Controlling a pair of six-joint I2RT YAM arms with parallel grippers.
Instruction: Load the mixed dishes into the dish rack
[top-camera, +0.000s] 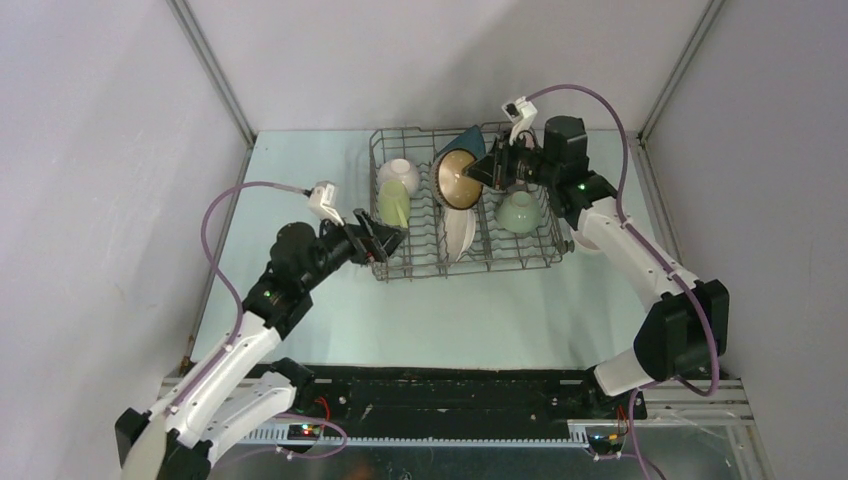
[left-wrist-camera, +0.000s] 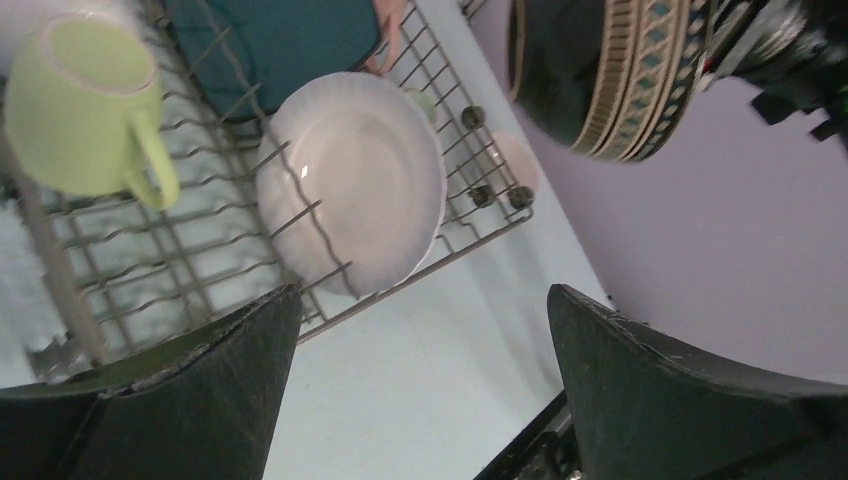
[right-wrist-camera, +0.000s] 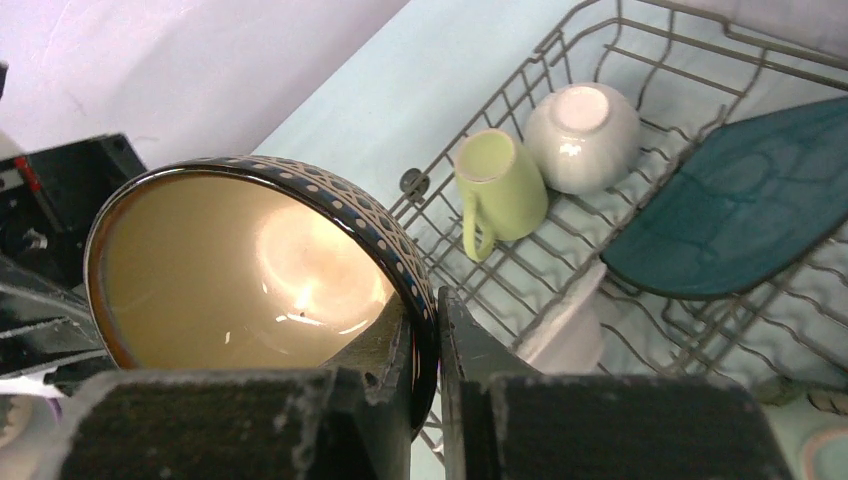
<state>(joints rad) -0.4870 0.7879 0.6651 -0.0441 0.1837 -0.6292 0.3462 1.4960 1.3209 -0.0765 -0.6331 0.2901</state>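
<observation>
Right gripper (right-wrist-camera: 425, 320) was clamped on the rim of the brown bowl (right-wrist-camera: 240, 270), one finger inside and one outside, so the bowl hung on edge above the middle of the dish rack (top-camera: 480, 270), probably to slot between tines. Right arm reached far forward, wrist bent over the rack. Left gripper (left-wrist-camera: 425, 310) gaped wide, empty, high above the rack's near-left corner. In the rack: white round plate (left-wrist-camera: 350, 180) on edge, yellow-green mug (left-wrist-camera: 80, 100), white bowl (right-wrist-camera: 583, 135), teal square plate (right-wrist-camera: 730, 220), pale green bowl (top-camera: 520, 212)
</observation>
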